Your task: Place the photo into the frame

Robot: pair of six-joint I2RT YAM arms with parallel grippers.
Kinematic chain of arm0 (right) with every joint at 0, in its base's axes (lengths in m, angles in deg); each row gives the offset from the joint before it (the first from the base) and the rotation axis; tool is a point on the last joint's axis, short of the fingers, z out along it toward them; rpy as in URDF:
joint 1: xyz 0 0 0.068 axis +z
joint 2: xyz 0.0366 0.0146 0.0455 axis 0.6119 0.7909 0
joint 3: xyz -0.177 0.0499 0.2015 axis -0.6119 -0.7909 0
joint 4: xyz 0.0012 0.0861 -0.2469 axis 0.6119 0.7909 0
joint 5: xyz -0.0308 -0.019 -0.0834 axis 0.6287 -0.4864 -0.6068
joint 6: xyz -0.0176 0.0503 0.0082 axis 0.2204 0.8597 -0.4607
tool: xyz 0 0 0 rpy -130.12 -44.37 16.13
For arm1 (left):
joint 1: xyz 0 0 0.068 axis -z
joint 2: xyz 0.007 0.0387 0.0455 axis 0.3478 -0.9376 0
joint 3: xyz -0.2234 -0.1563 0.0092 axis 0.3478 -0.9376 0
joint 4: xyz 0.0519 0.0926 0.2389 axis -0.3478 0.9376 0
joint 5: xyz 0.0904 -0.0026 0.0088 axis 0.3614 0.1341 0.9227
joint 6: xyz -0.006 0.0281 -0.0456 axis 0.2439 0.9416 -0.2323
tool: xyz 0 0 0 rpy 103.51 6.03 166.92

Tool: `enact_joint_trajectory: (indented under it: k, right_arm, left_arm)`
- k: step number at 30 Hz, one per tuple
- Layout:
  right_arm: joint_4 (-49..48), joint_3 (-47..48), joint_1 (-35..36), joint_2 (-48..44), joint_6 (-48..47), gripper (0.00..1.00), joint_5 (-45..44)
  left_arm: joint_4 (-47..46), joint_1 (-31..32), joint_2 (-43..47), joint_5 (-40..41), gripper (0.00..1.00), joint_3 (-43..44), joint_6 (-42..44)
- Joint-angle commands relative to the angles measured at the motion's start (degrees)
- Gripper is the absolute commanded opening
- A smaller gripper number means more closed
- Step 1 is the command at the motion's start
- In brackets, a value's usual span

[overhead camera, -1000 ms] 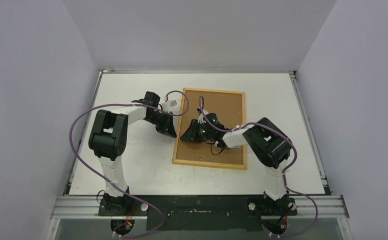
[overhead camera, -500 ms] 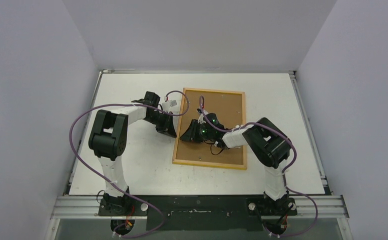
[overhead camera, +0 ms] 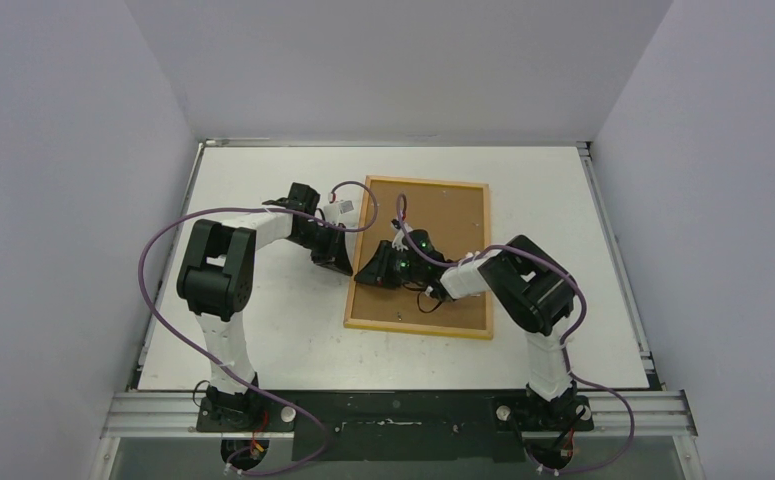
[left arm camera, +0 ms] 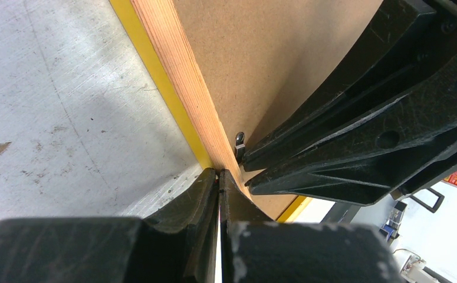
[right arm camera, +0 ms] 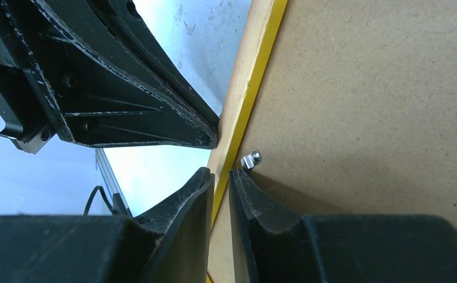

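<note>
Both wrists: metal clip (right arm camera: pixel 250 158).

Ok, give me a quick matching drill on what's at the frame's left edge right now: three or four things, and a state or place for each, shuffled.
Things:
1. left gripper
2. right gripper
3. backing board
4. metal clip

States or places:
A. lies inside the frame, brown side up
B. jaws astride the frame's left rail
C. fingers pressed together, tips at the rail's outer side
D. small, silver, on the board just inside the rail

Pairs: 1-C, 2-B, 3-A, 4-D
</note>
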Motion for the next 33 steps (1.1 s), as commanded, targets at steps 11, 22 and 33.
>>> enact_joint_trajectory:
  k: [11, 22, 33]
  right_arm:
    - [-1.2, -0.4, 1.0, 1.0, -0.5, 0.2, -7.8]
    - [-3.9, 0.7, 1.3, 0.0, -5.6, 0.23, -9.1]
    - [5.0, 1.2, 0.7, -14.1, -10.6, 0.5, -8.6]
  left_arm:
    - [-0.4, 0.2, -0.9, -2.1, 0.02, 2.5, 0.8]
    - [1.1, 0.2, -0.6, -2.2, 0.02, 2.9, 1.5]
    - [4.3, -3.8, 1.8, -6.0, 0.03, 6.9, -0.1]
